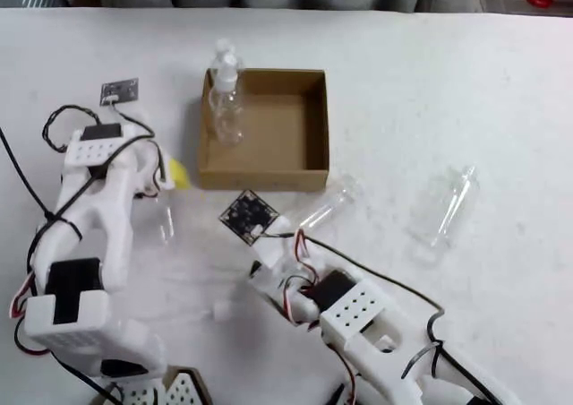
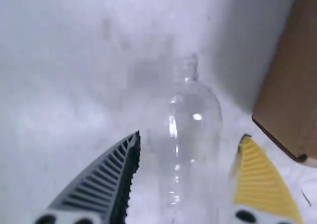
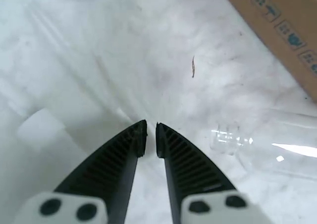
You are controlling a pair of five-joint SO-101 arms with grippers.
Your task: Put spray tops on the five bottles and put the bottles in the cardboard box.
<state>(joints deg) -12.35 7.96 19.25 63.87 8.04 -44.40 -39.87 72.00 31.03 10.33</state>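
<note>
Right gripper (image 3: 150, 135): nearest item, low over the table. Jaws narrowed to a slit, with nothing visible between them.
Spray top (image 3: 39, 130): small white cap lying loose on the table to the left of the right gripper. Judged light and rigid, and likely to skid if nudged. Best pinched across its collar.
Left gripper (image 2: 190, 137): at the left of the table, a little farther off. Jaws wide, one grey finger (image 2: 114, 179) and one yellow finger (image 2: 257, 184) on either side of a bottle. Contact cannot be told.
Straddled bottle (image 2: 195, 100): clear plastic, bare threaded neck pointing away from the gripper, just beside the box's near left corner. Judged very light, thin-walled and slick, so a hard squeeze would dent it. Hold mid-body with a gentle close.
Lying bottle (image 1: 327, 206): uncapped, on its side just beside the box's near right corner. It could roll.
Second lying bottle (image 1: 443, 206): well to the right, apart from the box. Same clear plastic, same handling.
Cardboard box (image 1: 260, 179): open-topped, centre of the table, beyond both grippers. Walls stiff enough to take bottles.
Capped bottle (image 1: 226, 105): upright in the box's far left corner, spray top fitted. A second one may stand behind it, but that is unclear.
</note>
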